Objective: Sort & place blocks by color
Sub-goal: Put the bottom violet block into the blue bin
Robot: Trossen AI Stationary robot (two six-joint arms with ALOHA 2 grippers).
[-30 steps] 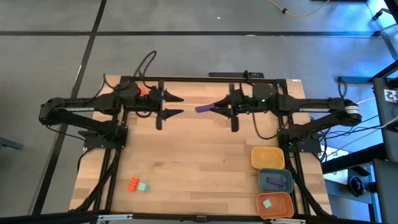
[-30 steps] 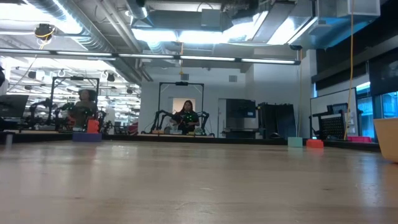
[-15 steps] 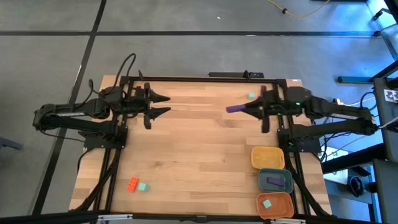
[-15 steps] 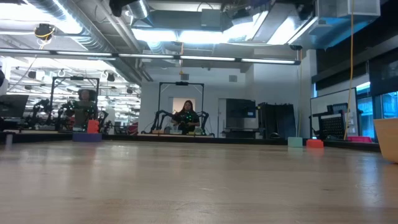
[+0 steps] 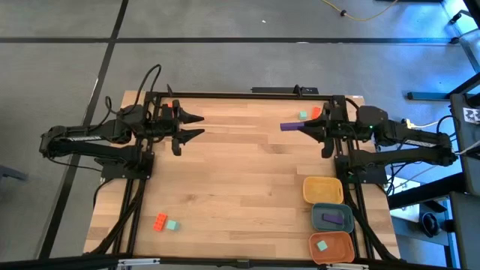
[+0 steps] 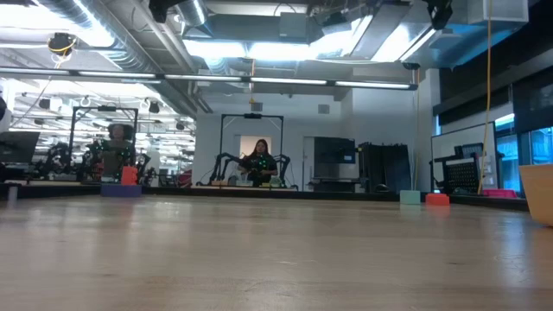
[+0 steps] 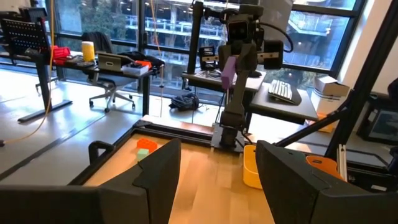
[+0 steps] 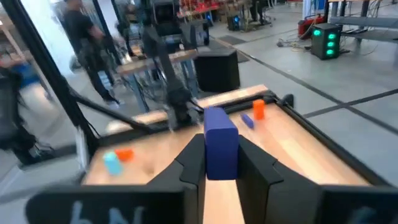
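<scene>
My right gripper point(image 5: 304, 127) hovers over the table's far right part, shut on a purple block point(image 5: 289, 126); the left wrist view shows that purple block point(image 7: 228, 68) high above the wood. A teal block point(image 5: 303, 115) and an orange-red block point(image 5: 315, 112) lie flat on the table just beyond it. Another orange-red block point(image 5: 160, 221) and teal block point(image 5: 172, 225) lie near the near left corner. My left gripper point(image 5: 199, 126) waits open over the far left part. An orange-red block point(image 8: 258, 109) and a purple one point(image 8: 247, 121) lie near the left arm's base. My right gripper pinches the purple block between its two fingers point(image 8: 189, 165) by its rear part point(image 8: 221, 163). The fingers lie level and point toward the table's left. The block's front end point(image 5: 284, 126) sticks out past the fingertips, and the block is lifted clear of the table.
Three trays stand in a row at the near right edge: a yellow tray point(image 5: 309, 189), a blue-grey tray point(image 5: 348, 216) with a purple block point(image 5: 330, 218) in it, and an orange tray point(image 5: 346, 247) with a teal block point(image 5: 322, 245). Bare wood lies between the arms. A person sits far behind the table point(image 6: 260, 160).
My right gripper has drawn back from the table's middle toward the right edge, carrying the purple block with it. My left gripper has drawn back a little toward the left edge, then kept still. The blocks on the table have stayed in place.
</scene>
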